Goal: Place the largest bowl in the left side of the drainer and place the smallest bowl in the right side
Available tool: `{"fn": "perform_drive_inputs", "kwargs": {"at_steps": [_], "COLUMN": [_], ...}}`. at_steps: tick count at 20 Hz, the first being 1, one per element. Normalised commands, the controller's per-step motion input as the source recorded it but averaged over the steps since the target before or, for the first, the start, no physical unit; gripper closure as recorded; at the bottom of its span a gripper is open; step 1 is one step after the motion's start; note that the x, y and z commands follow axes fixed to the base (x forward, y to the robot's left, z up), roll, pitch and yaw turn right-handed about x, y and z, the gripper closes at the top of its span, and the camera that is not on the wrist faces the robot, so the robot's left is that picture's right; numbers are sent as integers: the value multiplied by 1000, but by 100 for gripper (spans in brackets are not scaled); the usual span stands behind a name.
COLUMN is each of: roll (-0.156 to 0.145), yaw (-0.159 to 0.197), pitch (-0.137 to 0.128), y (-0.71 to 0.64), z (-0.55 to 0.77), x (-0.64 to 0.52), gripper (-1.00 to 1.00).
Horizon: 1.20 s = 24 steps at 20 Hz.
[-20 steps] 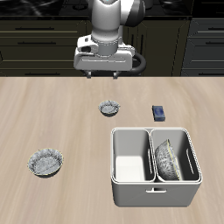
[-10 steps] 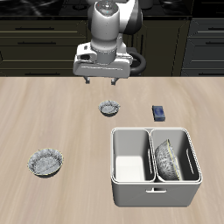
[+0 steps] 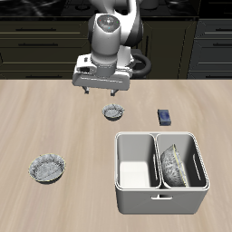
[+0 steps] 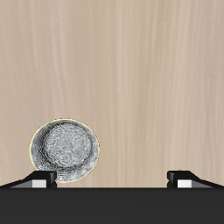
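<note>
Pincer (image 3: 99,91) open, empty, above table; smallest bowl (image 3: 113,112) just below, offset toward front edge, untouched.

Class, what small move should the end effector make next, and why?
Probably move forward and down until one finger is over the smallest bowl and the fingers straddle its rim. The end effector is open and above the table, and the wrist view shows the bowl off-centre, near one fingertip.
</note>
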Motion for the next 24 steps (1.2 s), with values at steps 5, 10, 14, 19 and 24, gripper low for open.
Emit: {"fn": "perform_drive_inputs", "kwargs": {"at_steps": [5, 10, 14, 19, 24], "roll": [2, 21, 8, 15, 2], "yaw": [-10, -1, -13, -7, -13], "pitch": [39, 38, 54, 43, 37], "y": [19, 90, -5, -2, -11], "z": [-202, -211, -271, -273, -222], "x": [21, -3, -9, -79, -113], "gripper": [-100, -100, -100, -100, -100]}}
